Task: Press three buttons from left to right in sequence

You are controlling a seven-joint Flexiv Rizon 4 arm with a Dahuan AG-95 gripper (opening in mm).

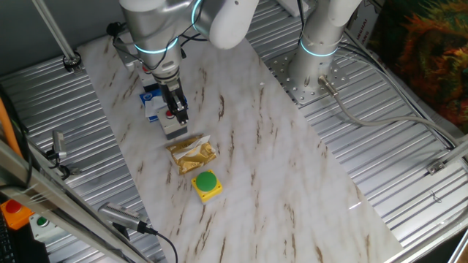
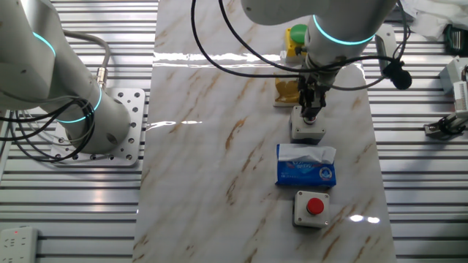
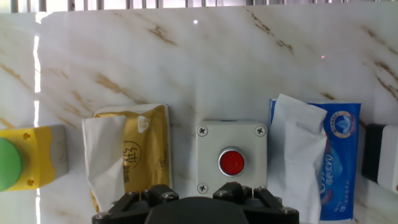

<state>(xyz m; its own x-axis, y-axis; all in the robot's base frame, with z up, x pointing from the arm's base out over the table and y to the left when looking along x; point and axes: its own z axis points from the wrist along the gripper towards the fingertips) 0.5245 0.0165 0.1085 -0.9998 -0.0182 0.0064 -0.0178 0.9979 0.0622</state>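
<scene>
Square grey-white button box [image 3: 231, 158], round red cap [image 3: 231, 162]

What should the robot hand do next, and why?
Probably push straight down: the gripper hangs right above the middle grey button box, whose red cap sits just ahead of the fingers in the hand view.
</scene>
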